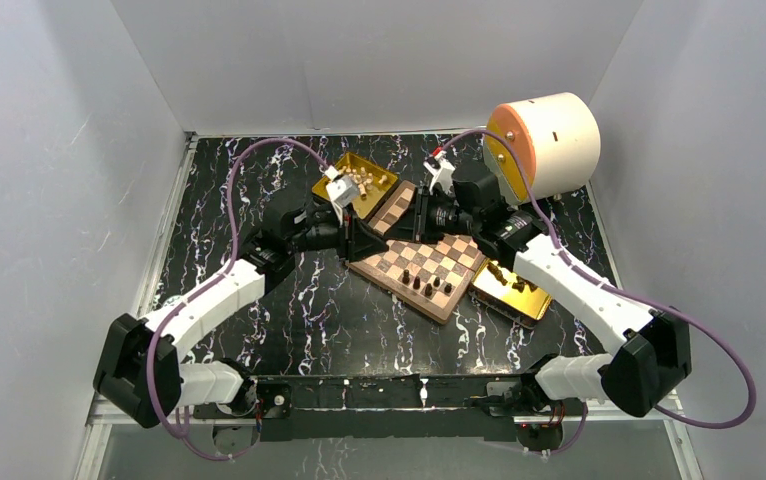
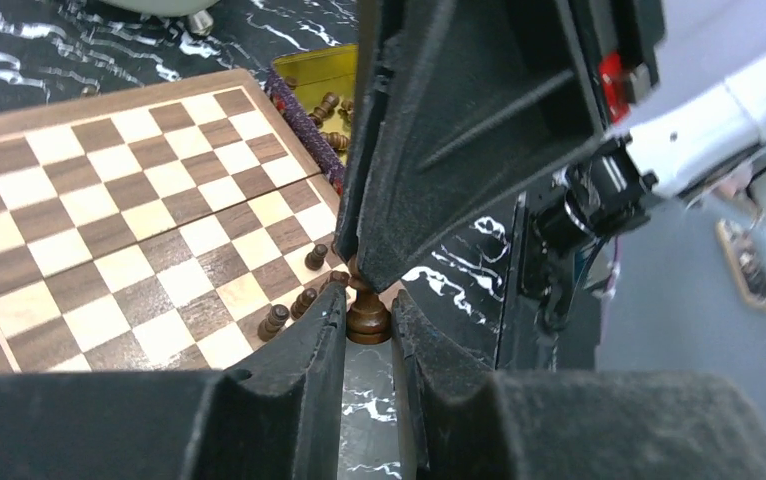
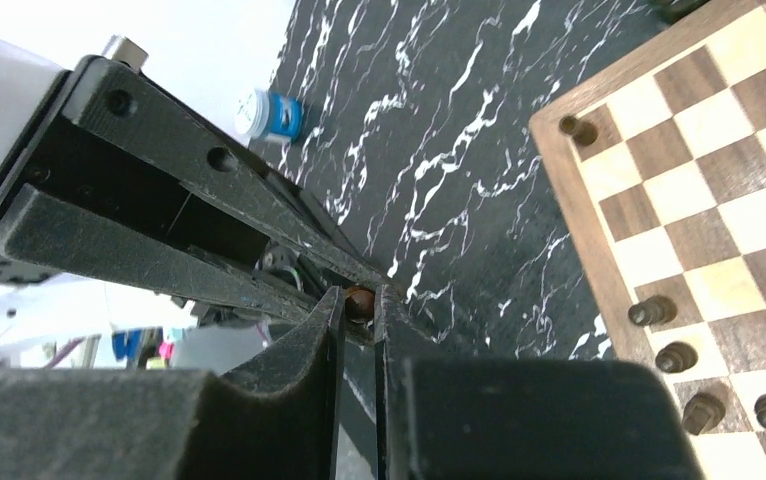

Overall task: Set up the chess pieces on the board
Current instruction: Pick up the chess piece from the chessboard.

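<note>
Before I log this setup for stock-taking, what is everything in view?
board: one, tan and dark brown checks, table centre
dark pieces on board: several, dark brown, near one edge
held piece: one, dark brown, just off the board, between both claws
gold tray: one, gold, beyond the board
cream pieces: a heap, pale, in that tray
second gold tray: one, gold, right of board
loose dark pieces: a few, dark brown, in it
drum: one, white with orange face, far right
table: one, black, white-veined
left claw: shut on held piece
right claw: shut on its top
</note>
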